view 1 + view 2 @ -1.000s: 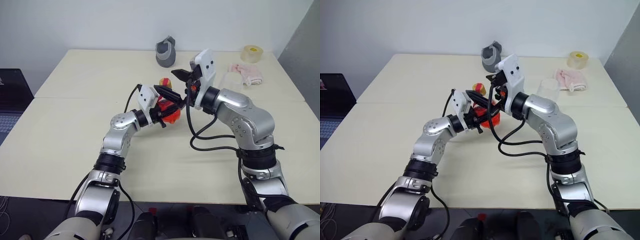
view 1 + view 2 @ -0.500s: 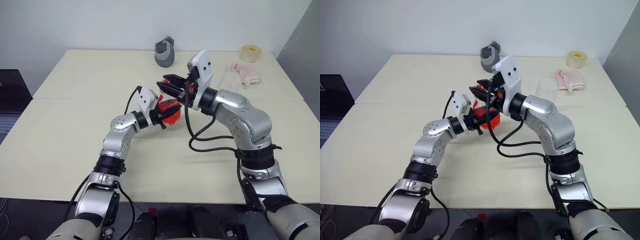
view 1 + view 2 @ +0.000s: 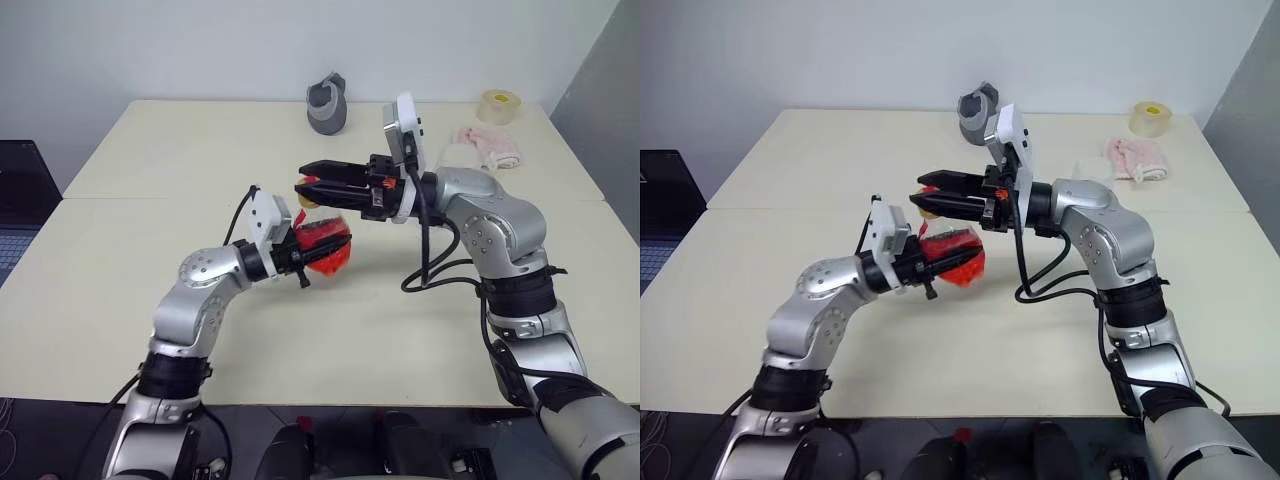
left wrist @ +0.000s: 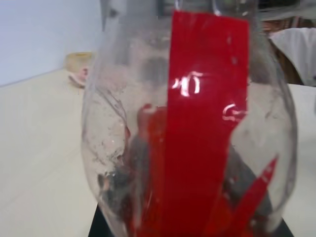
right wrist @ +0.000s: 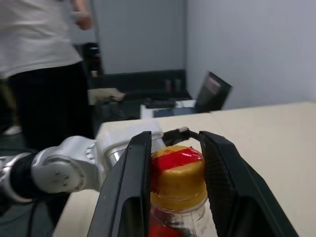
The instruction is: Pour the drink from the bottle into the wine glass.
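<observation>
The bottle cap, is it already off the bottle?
No, the yellow cap sits on the neck of the bottle, with the right claw closed around its sides.

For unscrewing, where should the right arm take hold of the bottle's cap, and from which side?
Grip the yellow cap across its round sides, one finger on each flank, coming in level from the right, as the right gripper now does. The bottle is held in the left gripper with its cap end up, so the cap's sides are free; its short ribbed cylinder suits a pinch-and-twist.

Grey cup, tape roll, pink cloth.
</observation>
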